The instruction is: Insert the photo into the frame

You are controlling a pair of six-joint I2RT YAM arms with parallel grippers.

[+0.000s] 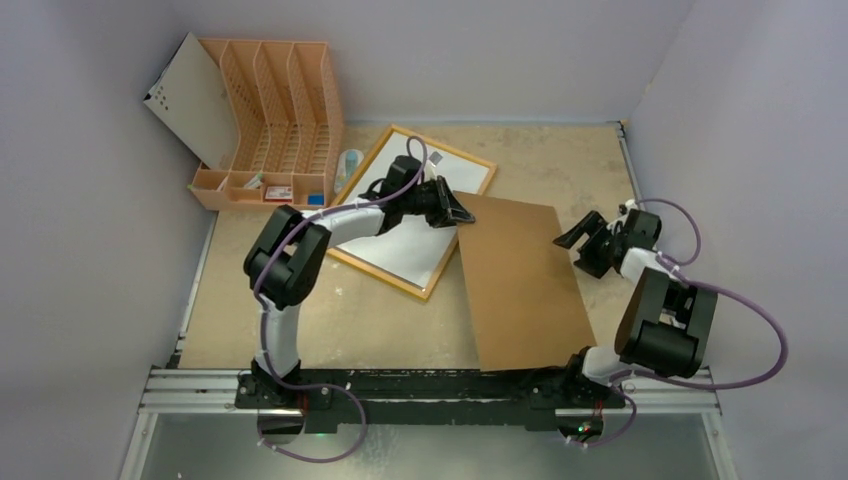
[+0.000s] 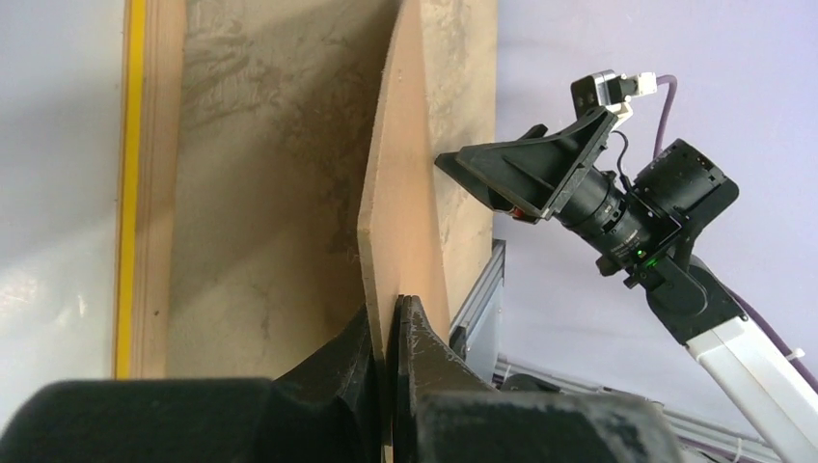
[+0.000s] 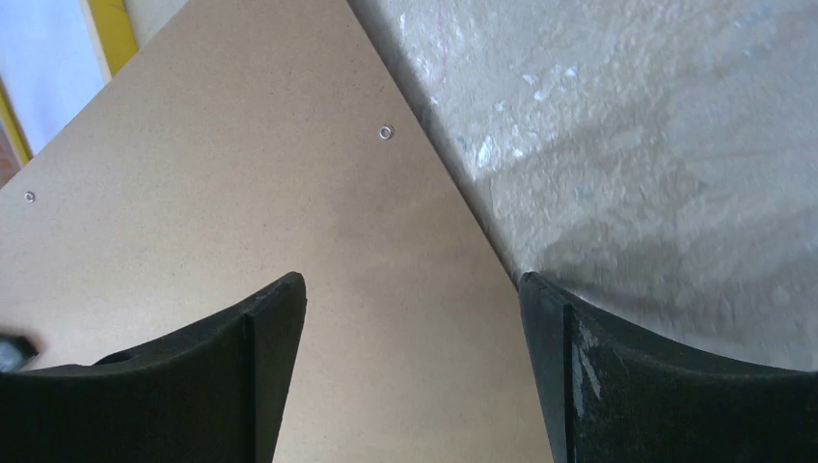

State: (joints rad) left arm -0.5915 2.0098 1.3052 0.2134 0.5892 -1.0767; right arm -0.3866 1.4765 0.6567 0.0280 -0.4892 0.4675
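The frame [image 1: 450, 146] lies flat at the back middle of the table, and its yellow rim [image 2: 130, 145] shows in the left wrist view. A white sheet [image 1: 400, 235] fills it, apparently the photo with its plain side up; no print shows. A brown backing board [image 1: 520, 290] lies to the right, its far-left corner over the frame's right side. My left gripper [image 1: 462, 215] is shut on that corner, the thin board edge [image 2: 405, 212] pinched between the jaws [image 2: 394, 318]. My right gripper [image 1: 575, 240] hovers open at the board's right edge [image 3: 241, 193], with nothing between its fingers [image 3: 413, 289].
An orange slotted file rack [image 1: 280, 110] stands at the back left with a white perforated panel [image 1: 190, 100] leaning on it. A small pale bottle [image 1: 348, 165] lies between rack and frame. Grey walls close three sides. A metal rail [image 1: 430, 385] runs along the near edge.
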